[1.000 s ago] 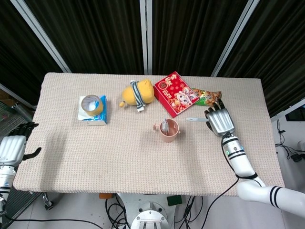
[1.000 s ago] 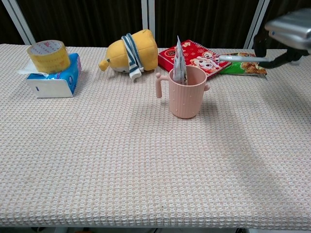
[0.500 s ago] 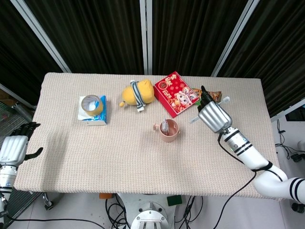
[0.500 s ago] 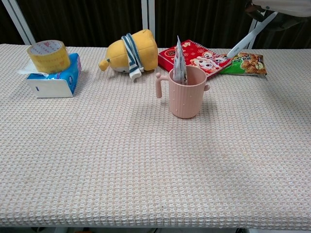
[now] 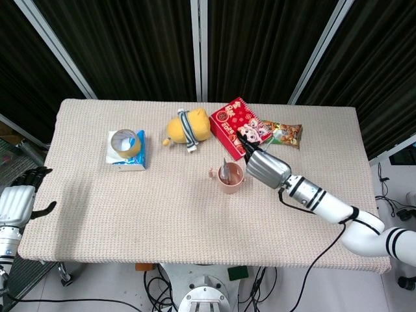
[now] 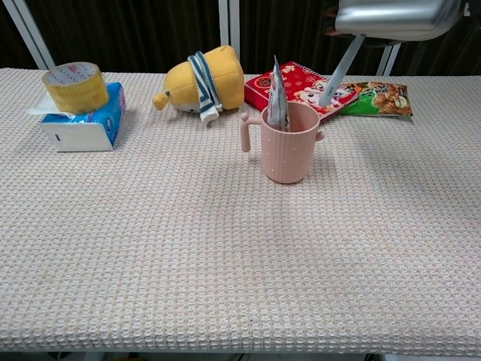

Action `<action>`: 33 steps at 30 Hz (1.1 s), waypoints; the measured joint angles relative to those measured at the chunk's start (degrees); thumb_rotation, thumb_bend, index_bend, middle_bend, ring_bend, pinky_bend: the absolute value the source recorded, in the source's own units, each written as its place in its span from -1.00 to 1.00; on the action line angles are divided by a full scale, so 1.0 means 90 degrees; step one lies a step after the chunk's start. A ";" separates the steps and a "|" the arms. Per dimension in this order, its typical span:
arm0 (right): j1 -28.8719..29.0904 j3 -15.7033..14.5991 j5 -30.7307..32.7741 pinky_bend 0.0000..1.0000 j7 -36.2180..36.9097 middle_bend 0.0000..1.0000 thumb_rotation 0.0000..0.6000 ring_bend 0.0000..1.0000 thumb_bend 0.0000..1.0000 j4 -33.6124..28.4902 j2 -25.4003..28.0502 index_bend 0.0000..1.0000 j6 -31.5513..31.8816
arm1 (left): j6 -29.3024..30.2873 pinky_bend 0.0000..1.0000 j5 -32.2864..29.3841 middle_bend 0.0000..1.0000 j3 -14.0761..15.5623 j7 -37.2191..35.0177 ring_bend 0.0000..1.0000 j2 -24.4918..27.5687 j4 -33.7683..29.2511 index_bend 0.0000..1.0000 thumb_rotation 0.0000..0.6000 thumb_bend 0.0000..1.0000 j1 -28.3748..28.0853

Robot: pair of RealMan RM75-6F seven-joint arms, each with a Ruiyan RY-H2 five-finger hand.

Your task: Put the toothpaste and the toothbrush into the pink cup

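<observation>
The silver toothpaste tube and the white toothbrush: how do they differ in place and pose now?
The silver toothpaste tube stands inside the pink cup; the white toothbrush hangs above it, outside. The tube is free of any hand; the toothbrush is held by the right hand. The tube is nearly upright; the toothbrush slants. Both are slim.

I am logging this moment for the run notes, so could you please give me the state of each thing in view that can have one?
pink cup: upright, toothpaste inside
toothpaste: standing in the cup
toothbrush: held tilted above the cup, not yet in
right hand: holds the toothbrush
left hand: off the table's edge, holds nothing
tape roll: resting on the tissue pack
plush toy: lying on its side
</observation>
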 measured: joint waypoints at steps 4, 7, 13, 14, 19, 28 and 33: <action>0.0022 0.0085 0.0047 -1.00 -0.0118 -0.04 1.00 -0.65 0.49 0.0082 -0.0171 0.28 -0.0035 | 0.0016 -0.49 0.0004 -0.74 0.0004 -0.0059 -0.76 -0.0008 0.0047 -0.66 1.00 -0.60 0.0018; 0.0055 0.0158 0.0148 -1.00 -0.0336 -0.04 1.00 -0.65 0.49 0.0113 -0.0292 0.28 -0.0164 | 0.0031 -0.49 0.0012 -0.74 0.0005 -0.0089 -0.76 -0.0009 0.0068 -0.66 1.00 -0.60 0.0027; 0.0212 0.0296 0.0376 -1.00 -0.0689 -0.04 1.00 -0.65 0.49 0.0137 -0.0434 0.28 -0.0576 | 0.0081 -0.49 0.0016 -0.74 -0.0007 -0.0145 -0.76 0.0017 0.0081 -0.66 1.00 -0.60 0.0056; 0.0239 0.0317 0.0433 -1.00 -0.0754 -0.04 1.00 -0.65 0.49 0.0124 -0.0438 0.28 -0.0653 | 0.0081 -0.49 0.0010 -0.74 -0.0008 -0.0154 -0.76 0.0020 0.0087 -0.66 1.00 -0.60 0.0060; 0.0350 0.0386 0.0626 -1.00 -0.0955 -0.05 1.00 -0.65 0.47 0.0063 -0.0471 0.28 -0.0899 | 0.0077 -0.49 0.0001 -0.74 -0.0008 -0.0219 -0.76 0.0010 0.0143 -0.66 1.00 -0.60 0.0075; 0.0456 0.0392 0.0740 -1.00 -0.1098 -0.07 1.00 -0.66 0.44 -0.0001 -0.0533 0.26 -0.1065 | 0.0131 -0.49 0.0020 -0.74 -0.0012 -0.0285 -0.76 0.0016 0.0180 -0.66 1.00 -0.60 0.0109; 0.0480 0.0395 0.0871 -1.00 -0.1247 -0.12 1.00 -0.71 0.32 -0.0074 -0.0496 0.12 -0.1151 | 0.0135 -0.49 0.0038 -0.74 -0.0013 -0.0294 -0.76 0.0000 0.0187 -0.66 1.00 -0.60 0.0106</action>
